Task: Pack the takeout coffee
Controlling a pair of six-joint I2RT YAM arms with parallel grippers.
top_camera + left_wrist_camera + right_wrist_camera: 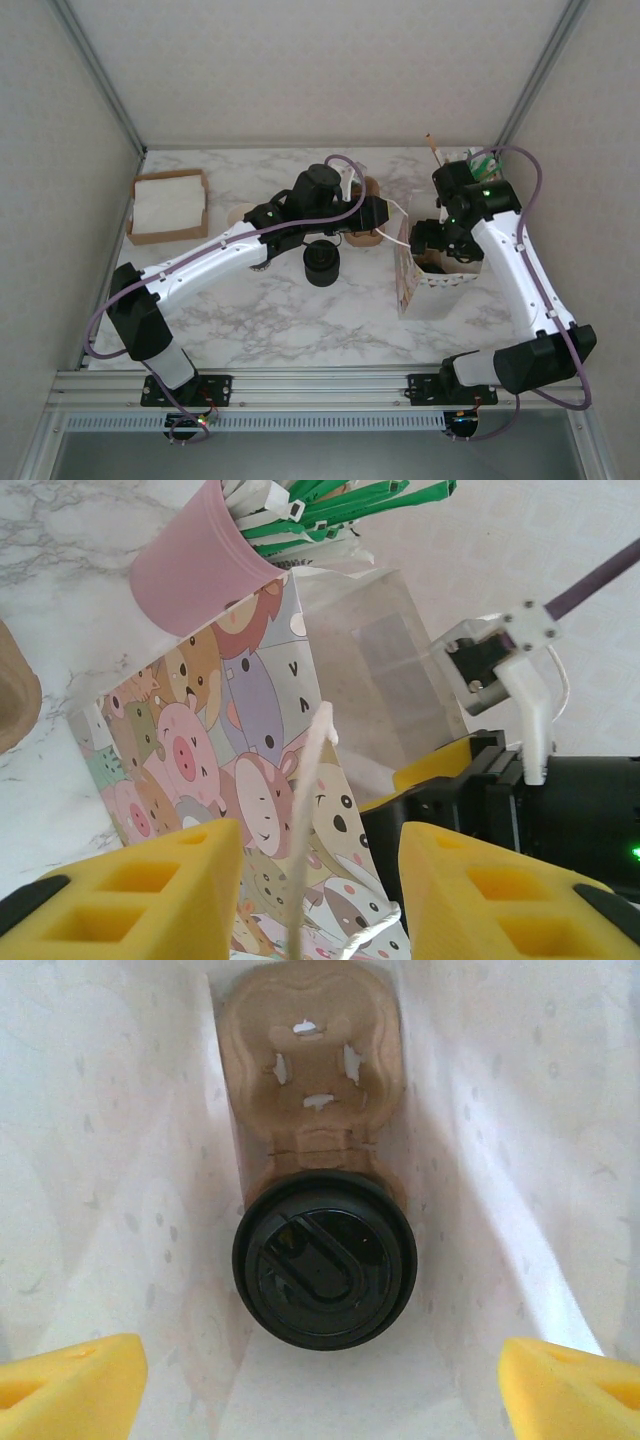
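The takeout coffee (325,1272), seen from above by its round black lid, stands in a brown cardboard carrier (305,1060) at the bottom of the cartoon-printed paper bag (408,285). My right gripper (320,1385) hangs above it inside the bag's mouth, jaws wide open and holding nothing. In the top view the right gripper (432,245) sits over the bag and partly covers the cup. My left gripper (318,865) is at the bag's (250,770) left side. Its yellow fingers stand apart, with the white string handle (310,810) running loose through the gap.
A black stack of lids (322,262) stands mid-table under the left arm, with brown cup carriers (366,238) behind it. A napkin box (168,205) is at the back left. A pink cup (190,565) of green-and-white sticks stands behind the bag.
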